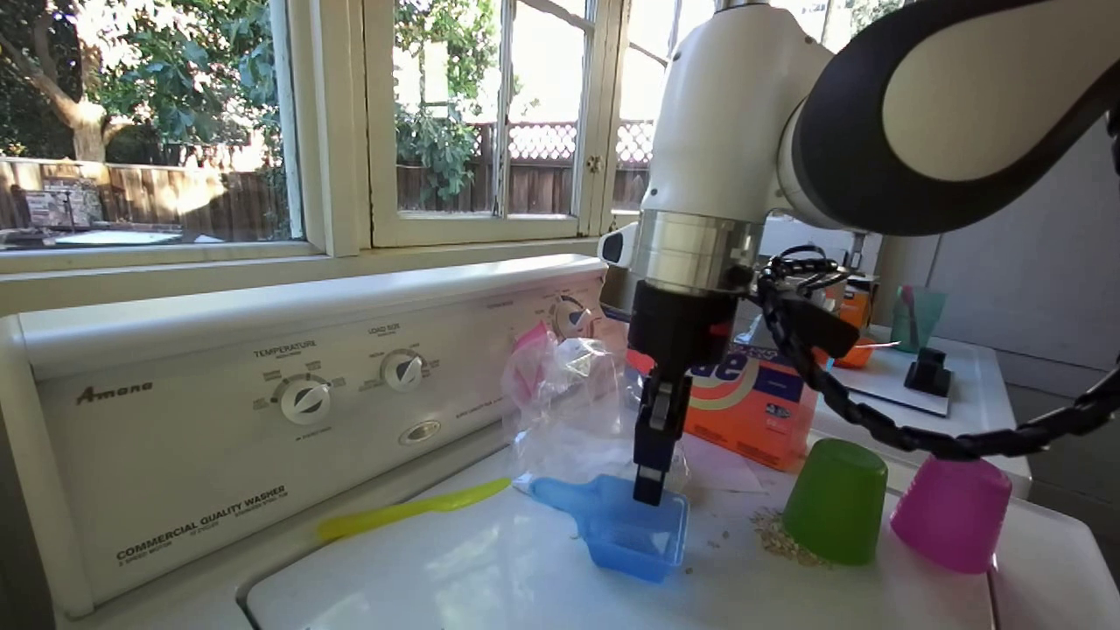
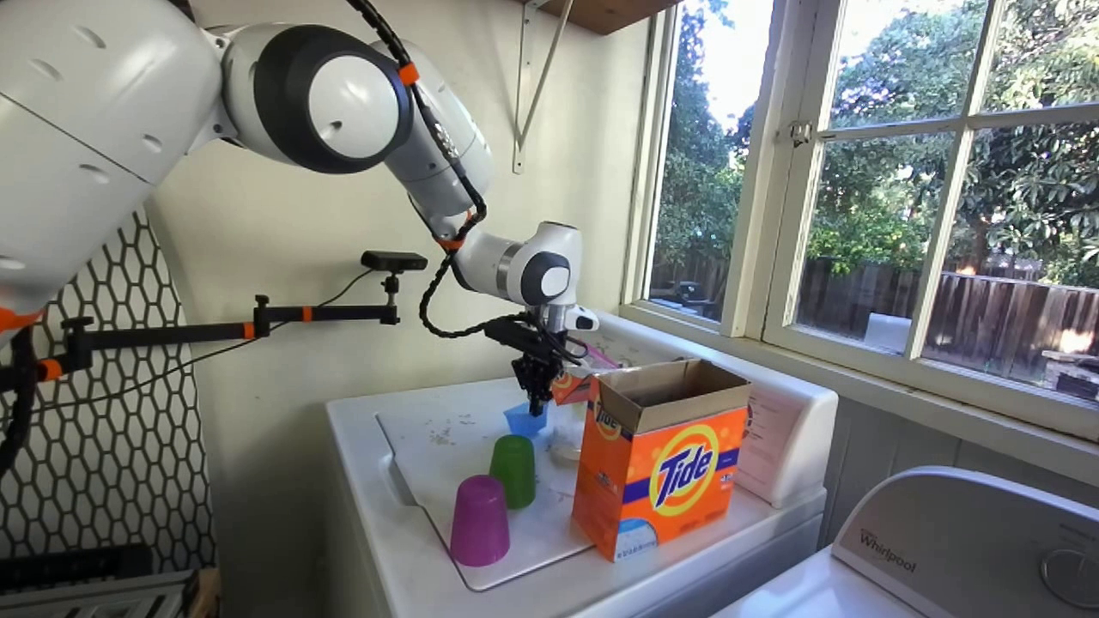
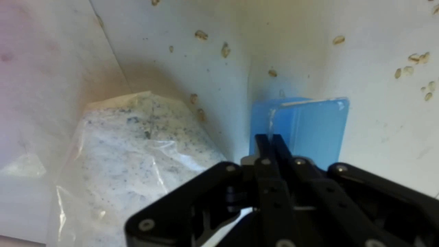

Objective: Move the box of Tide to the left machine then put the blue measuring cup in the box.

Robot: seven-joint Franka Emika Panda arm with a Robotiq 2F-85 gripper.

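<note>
One pincer (image 3: 270,138) — gripping blue cup (image 3: 319,130) edge; bag (image 3: 137,154) near

In an exterior view the arm (image 2: 356,112) reaches in from the upper left, bent along its length, and slopes down to the wrist (image 1: 722,140), which stands nearly upright in both exterior views. A silver collar (image 1: 696,251) sits at the wrist's lower end, above the black pincer (image 3: 271,139), which points downward. In the wrist view the pincer's two fingers (image 3: 262,151) lie side by side, pinched together with barely a sliver between them.
</note>
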